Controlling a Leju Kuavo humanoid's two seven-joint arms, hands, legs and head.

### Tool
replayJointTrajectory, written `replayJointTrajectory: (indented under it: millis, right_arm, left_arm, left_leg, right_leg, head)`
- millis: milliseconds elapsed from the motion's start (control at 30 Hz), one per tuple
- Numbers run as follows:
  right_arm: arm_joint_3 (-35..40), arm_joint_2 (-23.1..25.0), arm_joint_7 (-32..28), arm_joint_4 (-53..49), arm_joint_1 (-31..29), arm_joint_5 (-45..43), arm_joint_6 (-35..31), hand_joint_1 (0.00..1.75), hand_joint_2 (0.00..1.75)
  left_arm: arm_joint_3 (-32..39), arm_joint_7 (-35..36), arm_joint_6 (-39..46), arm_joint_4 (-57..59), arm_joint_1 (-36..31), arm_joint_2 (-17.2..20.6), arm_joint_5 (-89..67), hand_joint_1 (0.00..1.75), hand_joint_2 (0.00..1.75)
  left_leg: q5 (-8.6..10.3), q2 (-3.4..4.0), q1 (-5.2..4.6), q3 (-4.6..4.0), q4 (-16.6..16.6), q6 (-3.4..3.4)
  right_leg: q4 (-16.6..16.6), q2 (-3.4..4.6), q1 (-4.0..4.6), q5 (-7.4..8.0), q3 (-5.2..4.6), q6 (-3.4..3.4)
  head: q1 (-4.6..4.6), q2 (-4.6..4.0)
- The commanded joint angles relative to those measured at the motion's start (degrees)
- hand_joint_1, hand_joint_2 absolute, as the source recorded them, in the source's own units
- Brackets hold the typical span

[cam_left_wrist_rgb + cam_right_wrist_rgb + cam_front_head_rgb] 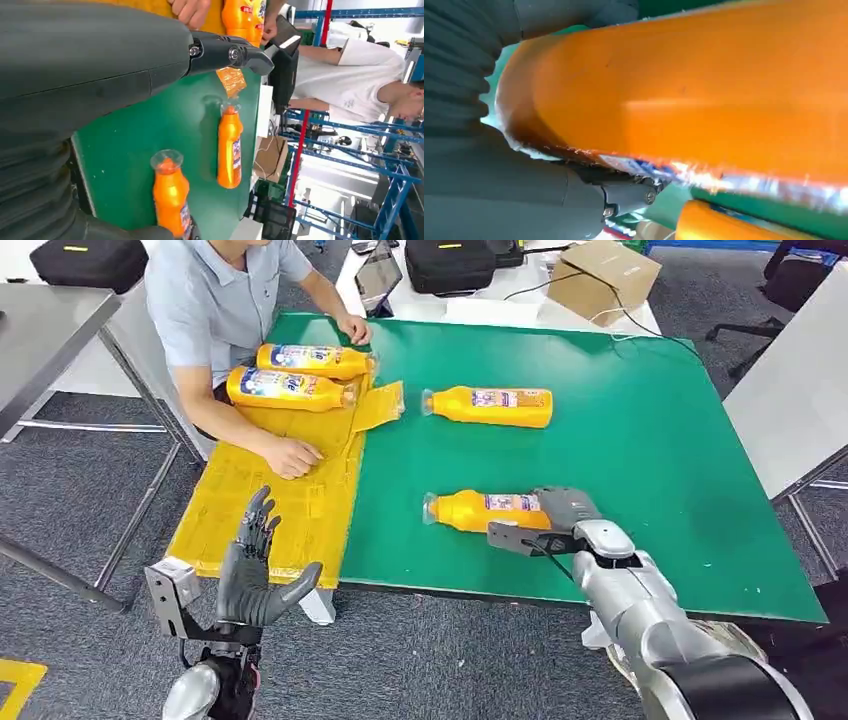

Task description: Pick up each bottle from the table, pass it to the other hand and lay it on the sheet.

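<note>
Right hand [562, 522] closed over base end of near orange bottle [478, 511], still lying on green surface [650, 440]; grip at base leaves neck free, likely for handover. In right wrist view, bottle body fills space between thumb and fingers [624, 192]. Left hand [252, 575] empty, fingers spread, raised beside yellow sheet [290, 505], apparently waiting to receive. Second bottle [490, 406] farther from right hand.

Even overhead light is brightening the green counter [640, 440] with soft shadows, while the close orange bottle [704, 95] is blurring and glaring in the right wrist view.
</note>
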Motion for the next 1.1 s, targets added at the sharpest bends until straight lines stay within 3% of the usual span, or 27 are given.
replayJointTrajectory:
  millis: [33, 200, 400, 800, 967, 1100]
  right_arm:
    - [-11.1, 2.5, -16.6, -5.2, 7.8, -16.0, -4.8, 1.75, 1.75]
    - [-11.5, 5.8, -21.2, -21.5, 14.2, -30.6, -4.5, 1.75, 1.75]
    - [-9.6, 8.6, -22.5, -36.7, 21.1, -40.5, -6.2, 1.75, 1.75]
    - [-2.7, 12.7, -26.6, -36.5, 23.7, -44.6, -4.8, 1.75, 1.75]
    - [0.3, 13.4, -26.3, -35.3, 23.3, -44.6, -4.5, 1.75, 1.75]
    - [4.3, 11.2, -24.7, -36.7, 23.7, -41.1, -5.8, 1.75, 1.75]
  left_arm:
    - [-2.0, -4.0, 8.2, 3.1, -1.4, -0.5, -4.4, 0.00, 1.75]
    - [-3.8, -1.9, 8.2, 4.6, 0.1, -0.7, -4.7, 0.00, 1.75]
    - [-6.6, -2.4, 5.3, 5.7, 1.0, -0.1, -4.5, 0.00, 1.75]
    - [-9.5, -4.9, -2.5, 5.8, -2.0, 2.3, -5.8, 0.00, 1.75]
    - [-8.5, -5.9, -2.7, 9.7, -5.0, 0.1, -5.3, 0.00, 1.75]
    - [-8.6, -4.8, -5.5, 12.8, -7.9, -1.9, -0.4, 0.00, 1.75]
  left_leg:
    - [-0.03, -0.04, 0.06, 0.15, -0.1, -0.06]
    - [-0.06, 0.01, 0.05, 0.08, -0.1, -0.08]
    - [-0.10, 0.06, 0.04, -0.07, 0.0, -0.07]
    - [-0.06, 0.02, 0.06, -0.18, -0.1, -0.09]
    - [-0.11, 0.08, 0.08, -0.05, -0.1, -0.11]
    - [-0.04, -0.08, 0.06, -0.16, 0.0, -0.06]
  right_leg:
    - [-0.1, -0.09, 0.07, -0.04, 0.18, -0.08]
    - [0.0, -0.06, 0.07, -0.07, 0.10, -0.11]
    - [0.0, 0.01, 0.05, -0.10, -0.06, -0.10]
    - [0.0, -0.04, 0.07, -0.08, -0.18, -0.13]
    - [0.0, -0.02, 0.09, -0.12, -0.05, -0.16]
    - [0.0, -0.14, 0.07, -0.09, -0.12, -0.09]
  head:
    - [0.00, 0.00]
    - [0.00, 0.00]
    - [0.00, 0.00]
    - [0.00, 0.00]
    - [0.00, 0.00]
    - [-0.02, 0.00]
